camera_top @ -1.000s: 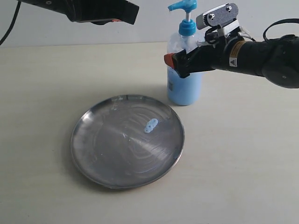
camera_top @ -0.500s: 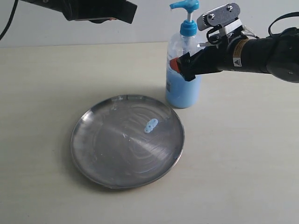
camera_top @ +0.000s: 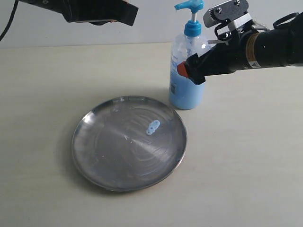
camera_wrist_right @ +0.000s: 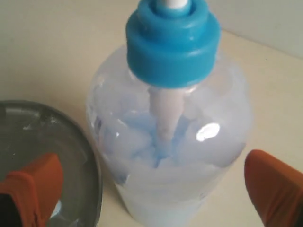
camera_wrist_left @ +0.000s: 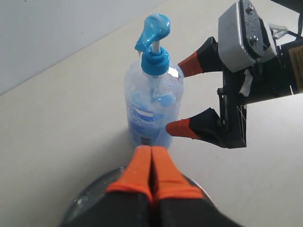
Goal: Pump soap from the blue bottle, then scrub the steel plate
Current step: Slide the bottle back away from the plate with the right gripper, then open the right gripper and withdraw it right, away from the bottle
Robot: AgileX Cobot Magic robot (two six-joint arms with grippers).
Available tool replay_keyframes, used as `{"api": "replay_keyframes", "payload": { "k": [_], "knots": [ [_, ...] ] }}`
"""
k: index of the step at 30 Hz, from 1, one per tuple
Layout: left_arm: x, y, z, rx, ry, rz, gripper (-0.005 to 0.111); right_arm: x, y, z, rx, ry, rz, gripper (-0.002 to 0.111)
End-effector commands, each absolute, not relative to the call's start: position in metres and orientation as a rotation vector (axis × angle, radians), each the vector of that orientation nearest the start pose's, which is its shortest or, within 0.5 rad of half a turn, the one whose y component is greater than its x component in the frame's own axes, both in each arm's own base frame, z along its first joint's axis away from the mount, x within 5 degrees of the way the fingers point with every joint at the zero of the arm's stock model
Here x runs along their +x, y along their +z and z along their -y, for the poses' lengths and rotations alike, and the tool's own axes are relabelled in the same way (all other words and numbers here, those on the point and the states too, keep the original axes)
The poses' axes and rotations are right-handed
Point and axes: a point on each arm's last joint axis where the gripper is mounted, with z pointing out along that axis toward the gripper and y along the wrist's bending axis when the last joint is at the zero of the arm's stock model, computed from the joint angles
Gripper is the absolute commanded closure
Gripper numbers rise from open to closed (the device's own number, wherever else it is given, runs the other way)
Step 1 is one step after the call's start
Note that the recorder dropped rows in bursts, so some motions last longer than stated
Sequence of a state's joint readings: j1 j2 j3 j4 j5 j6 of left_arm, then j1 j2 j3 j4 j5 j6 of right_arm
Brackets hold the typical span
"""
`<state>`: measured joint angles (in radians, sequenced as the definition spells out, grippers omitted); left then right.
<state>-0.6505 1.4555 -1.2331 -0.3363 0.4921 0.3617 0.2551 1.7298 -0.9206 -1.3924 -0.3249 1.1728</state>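
Between the wide-spread orange fingertips (camera_wrist_left: pixel 182 128) of the right gripper (camera_wrist_left: pixel 186 97) stands the blue bottle (camera_top: pixel 187 75). It is upright on the table (camera_top: pixel 246 156), with its bright blue pump head (camera_top: pixel 189 6) above the jaws. The jaws are released: one tip sits in front of the bottle's body and the other at its far side. Whether either pad touches the plastic cannot be told. The bottle is filled with light-blue liquid to about half its height.

Just below and beside the nearer right fingertip lies the steel plate (camera_top: pixel 109 151), flat on the table, its rim close to the bottle's base. A small pale blue blob of soap (camera_top: pixel 152 126) sits on the plate, on the side nearest the bottle, amid streaky swirl marks.

Well apart from the bottle, the left gripper (camera_wrist_left: pixel 151 165) hangs above the table. Its orange fingertips are clenched together with nothing between them and point toward the bottle over the plate's edge.
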Motion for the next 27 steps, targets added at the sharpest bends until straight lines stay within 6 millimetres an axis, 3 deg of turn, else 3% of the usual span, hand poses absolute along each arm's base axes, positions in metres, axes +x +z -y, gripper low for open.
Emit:
{"api": "replay_keyframes", "payload": {
  "k": [1, 9, 14, 17, 22, 27],
  "knots": [
    [0.254, 0.346, 0.210, 0.866, -0.490, -2.036, 0.107, 0.328, 0.198, -0.116, -0.671, 0.409, -2.181, 0.003],
    [0.247, 0.337, 0.207, 0.947, -0.477, -2.135, 0.107, 0.305, 0.214, -0.113, -0.567, 0.499, -2.208, 0.003],
    [0.240, 0.331, 0.205, 0.978, -0.498, -2.248, 0.107, 0.280, 0.198, -0.110, -0.605, 0.550, -2.269, 0.008],
    [0.237, 0.329, 0.204, 0.977, -0.515, -2.296, 0.107, 0.265, 0.188, -0.114, -0.656, 0.671, -2.304, 0.024],
    [0.232, 0.326, 0.203, 0.997, -0.533, -2.355, 0.107, 0.253, 0.185, -0.119, -0.634, 0.821, -2.347, 0.066],
    [0.230, 0.325, 0.203, 0.983, -0.550, -2.386, 0.107, 0.248, 0.187, -0.124, -0.591, 0.944, -2.373, 0.078]
  ]
}}
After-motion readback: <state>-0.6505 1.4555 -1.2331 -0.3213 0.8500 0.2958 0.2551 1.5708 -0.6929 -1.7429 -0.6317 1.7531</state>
